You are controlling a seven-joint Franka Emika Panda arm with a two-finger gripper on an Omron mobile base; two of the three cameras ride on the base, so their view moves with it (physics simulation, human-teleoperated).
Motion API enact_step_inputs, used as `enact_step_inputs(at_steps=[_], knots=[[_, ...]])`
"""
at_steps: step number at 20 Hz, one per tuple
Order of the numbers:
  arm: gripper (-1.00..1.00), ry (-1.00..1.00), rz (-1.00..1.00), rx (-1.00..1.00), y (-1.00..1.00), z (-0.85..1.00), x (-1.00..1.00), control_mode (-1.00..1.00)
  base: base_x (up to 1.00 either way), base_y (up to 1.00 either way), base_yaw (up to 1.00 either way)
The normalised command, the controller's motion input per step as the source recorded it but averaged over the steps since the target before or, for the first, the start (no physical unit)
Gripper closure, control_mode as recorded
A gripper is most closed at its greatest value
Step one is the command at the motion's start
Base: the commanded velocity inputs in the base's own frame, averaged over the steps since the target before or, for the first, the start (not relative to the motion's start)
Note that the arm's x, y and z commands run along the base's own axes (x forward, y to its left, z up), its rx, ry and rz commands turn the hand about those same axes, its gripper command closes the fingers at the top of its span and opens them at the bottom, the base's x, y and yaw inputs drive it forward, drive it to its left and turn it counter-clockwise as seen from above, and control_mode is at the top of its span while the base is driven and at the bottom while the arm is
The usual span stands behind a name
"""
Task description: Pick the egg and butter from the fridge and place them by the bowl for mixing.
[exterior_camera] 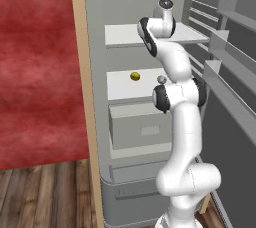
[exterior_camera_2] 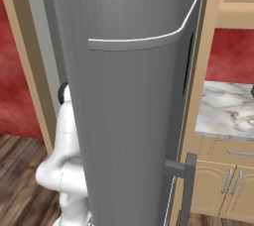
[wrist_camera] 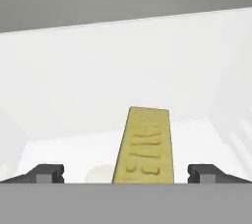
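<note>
Butter (wrist_camera: pixel 143 145) lies on a white fridge shelf (wrist_camera: pixel 64 147), straight ahead and centred between the fingertips of the wide-open, empty gripper (wrist_camera: pixel 125 173), its long axis pointing away from the hand.

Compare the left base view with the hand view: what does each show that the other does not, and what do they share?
Left base view alone: a round yellow fruit on a white shelf of the open fridge, a small grey ball beside the arm, a grey drawer below, the door racks and a red wall.

Hand view alone: the butter, lying lengthwise between the tips of the open gripper, untouched.

Shared: the fridge's white interior.
</note>
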Motion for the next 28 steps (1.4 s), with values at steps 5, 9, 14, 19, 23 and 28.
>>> enact_step_inputs(at_steps=[5,9,14,19,23,28], knots=[[1.0,0.33,0.0,-0.08,0.0,-0.93,0.06,-1.0,0.0,0.0,0.0],[1.0,0.09,0.0,-0.01,0.0,-0.34,0.0,-1.0,0.0,0.0,0.0],[1.0,-0.04,0.0,0.0,0.0,0.0,-0.04,-1.0,0.0,0.0,0.0],[1.0,-0.41,0.0,-0.08,0.0,0.05,-0.32,-1.0,0.0,0.0,0.0],[1.0,-0.21,0.0,-0.03,0.0,0.05,-0.19,-1.0,0.0,0.0,0.0],[1.0,-0.11,0.0,0.0,0.0,0.0,-0.17,-1.0,0.0,0.0,0.0]])
